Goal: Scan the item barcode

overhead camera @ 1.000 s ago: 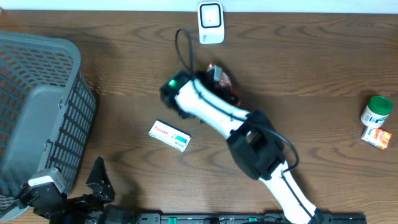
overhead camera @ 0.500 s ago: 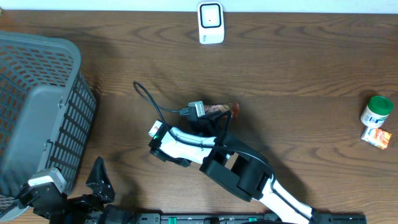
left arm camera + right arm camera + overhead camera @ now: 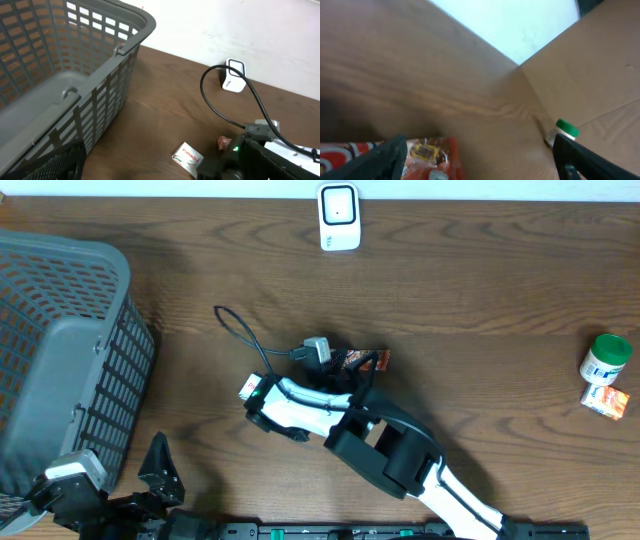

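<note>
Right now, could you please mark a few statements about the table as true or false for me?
1. The grey basket sits at the table's left side. True.
2. The green-capped bottle is inside the basket. False: it stands on the table at the right, beside a small orange box.
3. The right gripper is open. True.
4. The white scanner lies touching the Panadol box. False: the scanner is at the table's far edge, well apart from the box.

Basket (image 3: 130, 370) left — scanner (image 3: 339, 218) behind — bottle (image 3: 607, 358) right
</note>
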`<move>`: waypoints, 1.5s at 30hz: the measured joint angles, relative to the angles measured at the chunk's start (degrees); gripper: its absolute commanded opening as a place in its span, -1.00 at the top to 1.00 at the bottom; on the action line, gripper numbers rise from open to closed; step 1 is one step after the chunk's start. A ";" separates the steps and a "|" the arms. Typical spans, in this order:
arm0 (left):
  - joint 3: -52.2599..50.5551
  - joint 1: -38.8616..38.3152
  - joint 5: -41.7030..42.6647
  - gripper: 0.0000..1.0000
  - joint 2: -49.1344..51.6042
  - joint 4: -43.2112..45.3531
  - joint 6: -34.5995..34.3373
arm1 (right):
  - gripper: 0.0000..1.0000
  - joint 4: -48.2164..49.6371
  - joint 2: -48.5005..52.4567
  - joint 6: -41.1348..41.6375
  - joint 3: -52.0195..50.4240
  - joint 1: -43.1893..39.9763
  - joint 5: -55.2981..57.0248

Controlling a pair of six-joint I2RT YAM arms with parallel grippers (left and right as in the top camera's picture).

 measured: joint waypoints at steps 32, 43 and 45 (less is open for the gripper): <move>0.00 0.00 -0.02 -0.95 0.00 -0.02 0.00 | -0.98 39.98 -7.37 -70.14 0.24 -0.59 -18.08; 0.00 0.00 -0.02 -0.95 0.00 0.00 0.00 | -0.99 35.82 -19.45 -73.09 0.26 -1.31 -37.90; 0.00 0.00 -0.02 -0.94 0.00 0.00 0.00 | -0.98 34.01 -19.47 -70.51 0.26 -3.15 -45.68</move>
